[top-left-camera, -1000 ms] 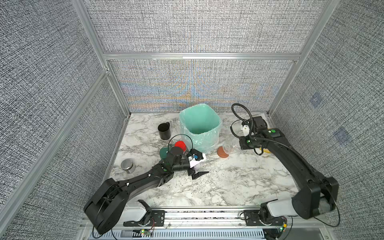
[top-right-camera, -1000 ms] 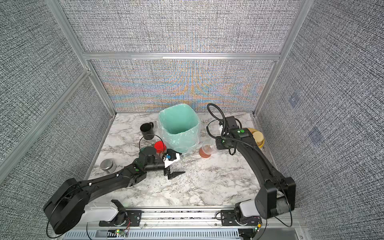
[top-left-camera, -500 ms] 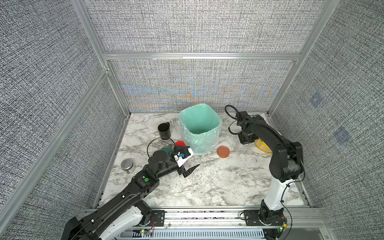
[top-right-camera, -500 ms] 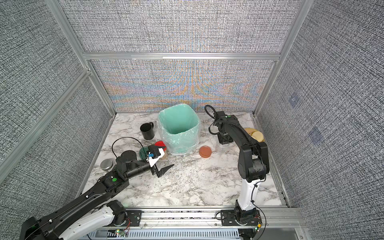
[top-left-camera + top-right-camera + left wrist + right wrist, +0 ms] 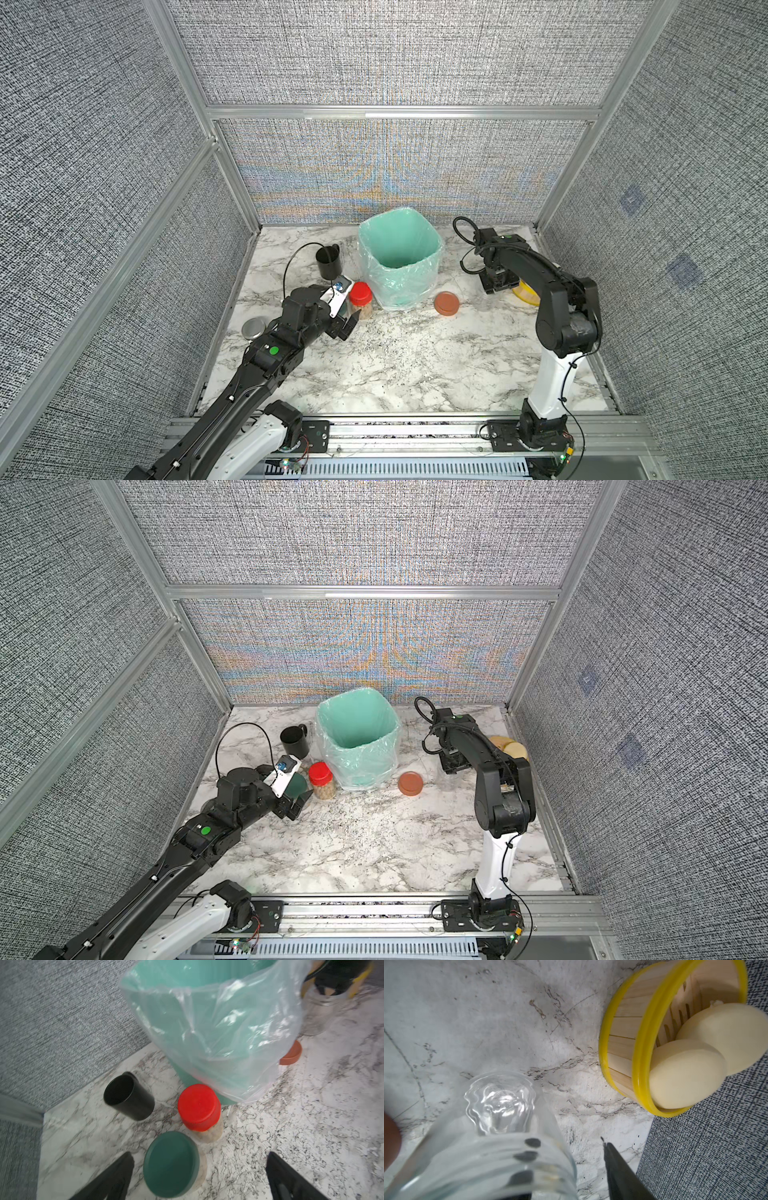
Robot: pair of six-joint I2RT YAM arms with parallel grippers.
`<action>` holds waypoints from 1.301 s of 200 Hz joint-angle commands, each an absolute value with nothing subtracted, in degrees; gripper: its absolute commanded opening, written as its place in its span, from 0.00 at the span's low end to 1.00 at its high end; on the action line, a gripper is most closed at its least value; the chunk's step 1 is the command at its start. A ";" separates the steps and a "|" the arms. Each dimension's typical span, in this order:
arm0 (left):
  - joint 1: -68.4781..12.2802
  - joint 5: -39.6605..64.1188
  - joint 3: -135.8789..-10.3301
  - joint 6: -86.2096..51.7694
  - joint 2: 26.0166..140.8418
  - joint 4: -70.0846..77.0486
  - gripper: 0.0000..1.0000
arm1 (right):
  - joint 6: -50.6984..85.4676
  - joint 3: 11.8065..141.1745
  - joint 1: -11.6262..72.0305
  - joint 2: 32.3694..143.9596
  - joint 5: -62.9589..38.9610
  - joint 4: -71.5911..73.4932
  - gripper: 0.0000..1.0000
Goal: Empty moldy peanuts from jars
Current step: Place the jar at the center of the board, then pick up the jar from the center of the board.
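Two jars stand left of the bin. The red-lidded jar shows tan moldy peanuts through its wall. The green-lidded jar sits below and beyond the spread fingers of my open left gripper, touching neither. A third jar, clear, empty and lidless, stands upright right of its terracotta lid. My right gripper hangs over it, one finger clear of the rim.
A green bin lined with a clear bag stands at the back middle. A black mug is left of it, a steel tin by the left wall. A yellow-rimmed wooden basket of pale rounded things sits at the right wall.
My right gripper's jaws have opened off the empty jar, which now stands beside the terracotta lid. My left gripper has moved left and back, over the green-lidded jar.
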State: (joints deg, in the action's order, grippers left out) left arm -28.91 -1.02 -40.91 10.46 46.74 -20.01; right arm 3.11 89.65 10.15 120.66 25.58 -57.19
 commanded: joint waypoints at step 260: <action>-10.45 18.32 -39.22 22.10 75.03 -7.86 0.97 | 1.78 80.20 14.17 83.38 4.91 -26.04 0.98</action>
